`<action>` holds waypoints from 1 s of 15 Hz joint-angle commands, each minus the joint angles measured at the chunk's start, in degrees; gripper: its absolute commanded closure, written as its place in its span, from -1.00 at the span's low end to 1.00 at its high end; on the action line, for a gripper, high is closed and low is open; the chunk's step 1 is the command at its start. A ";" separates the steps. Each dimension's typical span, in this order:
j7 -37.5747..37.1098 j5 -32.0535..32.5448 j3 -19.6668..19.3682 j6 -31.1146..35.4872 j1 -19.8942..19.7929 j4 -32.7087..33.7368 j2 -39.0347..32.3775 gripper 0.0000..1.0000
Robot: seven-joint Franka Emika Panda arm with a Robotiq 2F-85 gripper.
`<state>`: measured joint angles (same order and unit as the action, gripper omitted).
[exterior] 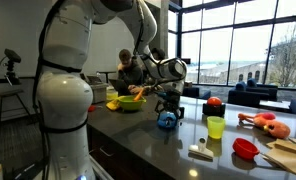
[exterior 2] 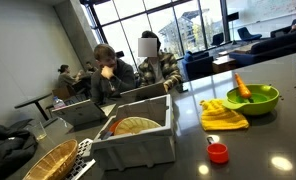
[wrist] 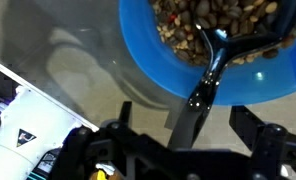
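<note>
Hovering over the blue bowl (wrist: 138, 45) on the tabletop (wrist: 58, 70), I have the gripper (wrist: 178, 138) spread wide and empty, jaws either side of the handle of the black spoon (wrist: 210, 62) resting in the beans (wrist: 203, 15), so I judge the approach done and the grasp not yet made.

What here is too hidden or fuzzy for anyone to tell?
1. Wrist view: the blue bowl is cut off by the top and right edges.
2. Wrist view: the spoon handle's lower end merges into the dark gripper.
3. Exterior view: the blue bowl is tiny, partly covered by the gripper.
4. Exterior view: the green bowl shows; the gripper is out of frame.
</note>
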<state>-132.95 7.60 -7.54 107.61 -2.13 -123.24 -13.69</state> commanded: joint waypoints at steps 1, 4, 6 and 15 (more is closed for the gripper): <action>0.81 -0.16 -0.30 2.75 -0.42 -4.13 3.57 -0.58; 0.99 0.00 -0.34 3.37 -0.46 -4.75 3.96 -0.31; 1.03 0.06 -0.35 3.61 -0.45 -4.81 4.09 -0.10; 0.99 0.17 -0.32 4.12 -0.40 -4.80 4.31 0.55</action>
<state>-132.71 7.60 -7.75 110.57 -2.14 -126.12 -11.71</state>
